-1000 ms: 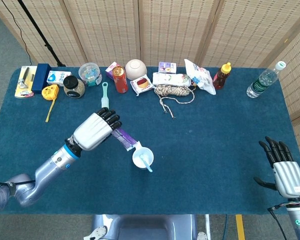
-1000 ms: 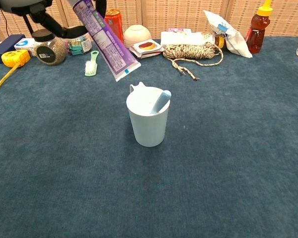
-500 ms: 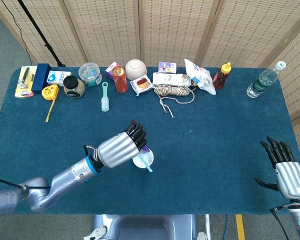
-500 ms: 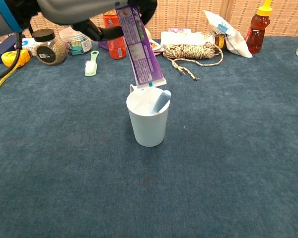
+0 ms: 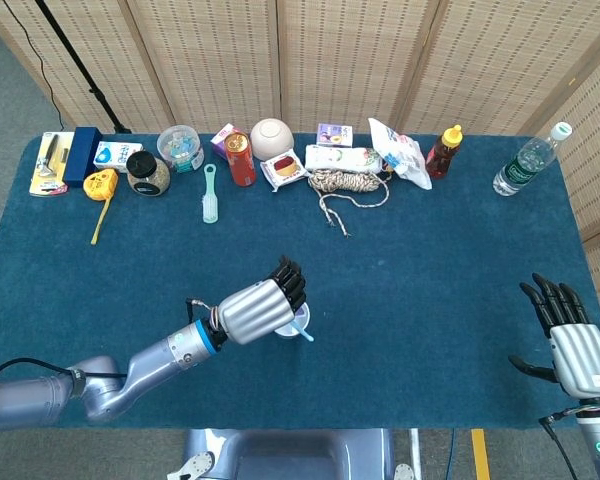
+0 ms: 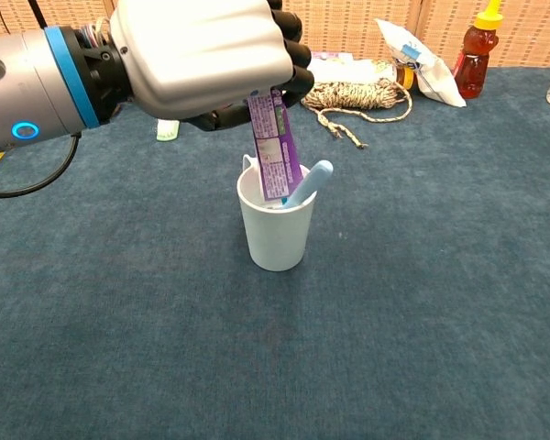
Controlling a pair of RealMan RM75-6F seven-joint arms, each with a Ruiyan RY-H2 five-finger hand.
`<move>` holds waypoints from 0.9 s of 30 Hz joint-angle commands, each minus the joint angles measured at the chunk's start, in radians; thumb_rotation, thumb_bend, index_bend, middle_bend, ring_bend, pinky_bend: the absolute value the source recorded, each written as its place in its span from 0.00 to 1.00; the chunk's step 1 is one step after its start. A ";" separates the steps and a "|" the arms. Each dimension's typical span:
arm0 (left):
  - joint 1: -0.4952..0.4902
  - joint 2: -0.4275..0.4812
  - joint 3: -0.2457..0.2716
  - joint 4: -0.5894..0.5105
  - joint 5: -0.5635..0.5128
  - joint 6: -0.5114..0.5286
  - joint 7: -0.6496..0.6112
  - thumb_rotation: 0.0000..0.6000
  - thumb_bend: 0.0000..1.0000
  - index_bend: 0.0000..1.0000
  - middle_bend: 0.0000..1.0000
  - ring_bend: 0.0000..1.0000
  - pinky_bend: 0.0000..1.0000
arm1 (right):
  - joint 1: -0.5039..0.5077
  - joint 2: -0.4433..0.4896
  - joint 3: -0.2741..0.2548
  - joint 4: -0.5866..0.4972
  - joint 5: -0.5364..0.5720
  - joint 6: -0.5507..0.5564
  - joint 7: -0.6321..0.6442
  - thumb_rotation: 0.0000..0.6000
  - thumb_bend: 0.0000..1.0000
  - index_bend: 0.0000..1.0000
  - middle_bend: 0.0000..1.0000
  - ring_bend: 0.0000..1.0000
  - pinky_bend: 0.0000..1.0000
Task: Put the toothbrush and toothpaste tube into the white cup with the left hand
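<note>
Left hand [image 6: 202,57] clamped around the upper part of the purple toothpaste tube [image 6: 275,151], fingers curled over it directly above the white cup [image 6: 276,229]. Tube held near upright, tilted slightly, lower end already inside the cup's mouth. Blue toothbrush [image 6: 310,181] leaning in the same cup, handle end poking out over the right side of the rim, just beside the tube. From the head view, same hand [image 5: 260,308] covering most of the cup [image 5: 301,323], only a sliver of rim and the toothbrush [image 5: 303,331] showing past the fingers; silver forearm [image 5: 150,360] running down and left towards the near table edge.

Cup standing upright on the blue table cloth [image 5: 430,260], well apart from the row of clutter along the far edge: a green brush [image 5: 210,195], red can [image 5: 240,158], pale bowl [image 5: 271,135], coil of rope [image 5: 345,185], white bag [image 5: 400,153], sauce bottle [image 5: 443,150], water bottle [image 5: 525,160], yellow tape measure [image 5: 101,185] and a dark-lidded jar [image 5: 147,173].

Right hand [image 5: 572,340] far off at the near right corner, fingers extended and slightly apart, holding nothing.
</note>
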 commanded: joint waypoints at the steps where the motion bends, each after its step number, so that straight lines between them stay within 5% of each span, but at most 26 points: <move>1: -0.001 -0.015 0.007 0.013 -0.003 -0.007 0.010 1.00 0.39 0.65 0.41 0.29 0.34 | 0.001 0.000 0.000 0.001 -0.001 0.000 0.001 1.00 0.00 0.06 0.00 0.00 0.00; 18: 0.004 -0.047 0.038 0.061 0.023 -0.009 0.053 1.00 0.39 0.56 0.39 0.25 0.34 | 0.001 -0.001 -0.003 0.000 -0.004 -0.002 0.001 1.00 0.00 0.06 0.00 0.00 0.00; 27: 0.019 -0.050 0.042 0.057 -0.003 -0.014 0.058 1.00 0.38 0.30 0.27 0.15 0.34 | 0.001 -0.001 -0.004 -0.001 -0.007 -0.001 -0.001 1.00 0.00 0.06 0.00 0.00 0.00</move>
